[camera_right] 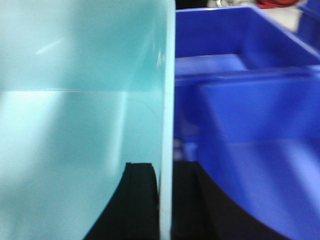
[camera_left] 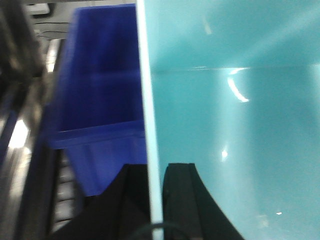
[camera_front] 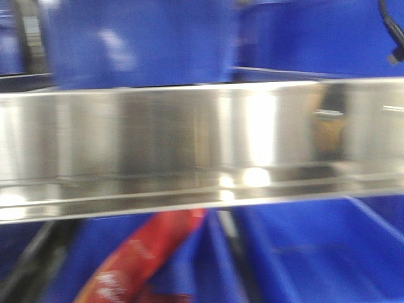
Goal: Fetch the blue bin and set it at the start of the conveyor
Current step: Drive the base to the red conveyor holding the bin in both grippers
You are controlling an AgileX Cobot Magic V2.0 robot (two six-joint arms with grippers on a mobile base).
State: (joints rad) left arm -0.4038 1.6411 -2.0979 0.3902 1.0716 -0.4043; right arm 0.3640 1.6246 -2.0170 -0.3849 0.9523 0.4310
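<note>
The blue bin [camera_left: 235, 125], a pale turquoise tub with smooth walls, fills the right of the left wrist view. My left gripper [camera_left: 154, 172] is shut on its thin left rim, one black finger inside the tub and one outside. In the right wrist view the blue bin [camera_right: 75, 115] fills the left side. My right gripper [camera_right: 166, 170] is shut on its right rim, again one finger on each side of the wall. The conveyor start is out of view. The front view shows neither the bin nor the grippers.
A dark royal-blue crate [camera_left: 97, 90] sits left of the bin, with rack rollers [camera_left: 62, 195] below it. More dark blue crates [camera_right: 250, 105] lie to the right. A stainless-steel shelf rail [camera_front: 202, 145] crosses the front view, with blue crates [camera_front: 315, 252] and a red packet [camera_front: 145, 259] beneath.
</note>
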